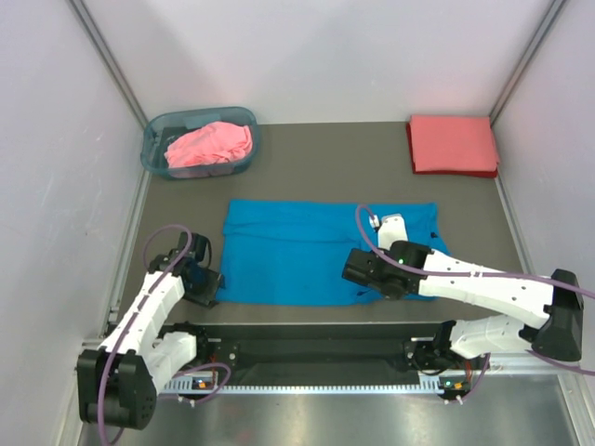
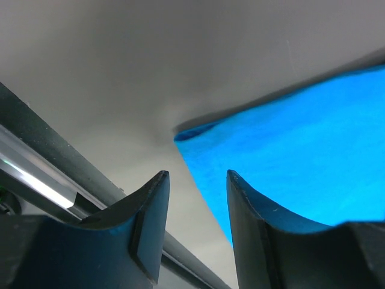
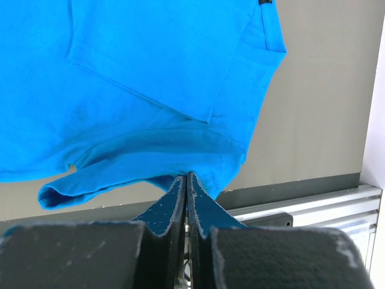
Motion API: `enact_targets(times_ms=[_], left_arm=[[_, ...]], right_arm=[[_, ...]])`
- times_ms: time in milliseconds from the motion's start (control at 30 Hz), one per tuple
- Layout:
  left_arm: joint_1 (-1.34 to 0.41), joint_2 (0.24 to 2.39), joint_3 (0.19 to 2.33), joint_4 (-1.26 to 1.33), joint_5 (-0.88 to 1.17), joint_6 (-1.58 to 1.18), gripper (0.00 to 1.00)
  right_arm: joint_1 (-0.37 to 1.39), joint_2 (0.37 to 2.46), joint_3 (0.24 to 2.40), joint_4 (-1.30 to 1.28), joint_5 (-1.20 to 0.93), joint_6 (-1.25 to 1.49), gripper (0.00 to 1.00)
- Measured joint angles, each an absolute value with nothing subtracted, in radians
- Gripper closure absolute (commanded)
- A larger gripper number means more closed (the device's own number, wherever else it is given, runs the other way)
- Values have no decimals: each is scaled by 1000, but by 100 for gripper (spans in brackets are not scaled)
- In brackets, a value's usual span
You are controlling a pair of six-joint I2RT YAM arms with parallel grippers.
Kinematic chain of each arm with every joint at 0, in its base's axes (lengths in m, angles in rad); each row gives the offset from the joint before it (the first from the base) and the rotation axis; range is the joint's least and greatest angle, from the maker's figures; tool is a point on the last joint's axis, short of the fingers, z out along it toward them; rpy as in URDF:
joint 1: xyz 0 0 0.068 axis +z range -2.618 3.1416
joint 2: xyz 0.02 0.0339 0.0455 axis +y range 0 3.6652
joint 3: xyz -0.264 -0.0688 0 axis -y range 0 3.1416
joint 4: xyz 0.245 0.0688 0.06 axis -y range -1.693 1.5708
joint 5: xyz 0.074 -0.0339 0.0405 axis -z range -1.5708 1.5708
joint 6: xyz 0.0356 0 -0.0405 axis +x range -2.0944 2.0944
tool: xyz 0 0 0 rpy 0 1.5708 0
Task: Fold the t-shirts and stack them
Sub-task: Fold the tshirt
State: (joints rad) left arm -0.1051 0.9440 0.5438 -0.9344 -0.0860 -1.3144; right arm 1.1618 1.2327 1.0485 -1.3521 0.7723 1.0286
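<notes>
A bright blue t-shirt [image 1: 297,251] lies spread flat in the middle of the table. My left gripper [image 1: 206,282] stands open just off its near-left corner. In the left wrist view the left gripper [image 2: 197,174] holds nothing, and the blue t-shirt [image 2: 301,144] shows past the right finger [image 2: 252,223]. My right gripper [image 1: 358,271] is at the shirt's near edge, right of centre. In the right wrist view the right gripper [image 3: 186,176] is shut on the hem of the blue t-shirt [image 3: 150,90], which bunches at the tips. A pink t-shirt [image 1: 209,144] lies crumpled. A coral-red t-shirt [image 1: 453,144] lies folded at the back right.
The pink shirt sits in a translucent blue-grey basket [image 1: 153,139] at the back left. White walls [image 1: 56,186] close in the table on three sides. A metal rail [image 1: 316,348] runs along the near edge between the arm bases.
</notes>
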Motion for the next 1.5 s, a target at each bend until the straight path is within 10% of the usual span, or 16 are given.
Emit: enact_targets(times_ms=[333,533,1500], left_arm=[[-105,1040,490,-879,-84,-1341,58],[-105,1044,487,-839,-73,-1345,100],[-105,1186,726,-785,-123,-1335,100]], right_arm=[[1162,1196,1047,-1353,773,1029,100],[1161,1196,1047,-1353,781,1034,100],[838,1202,1168,-1341,891,761,100]])
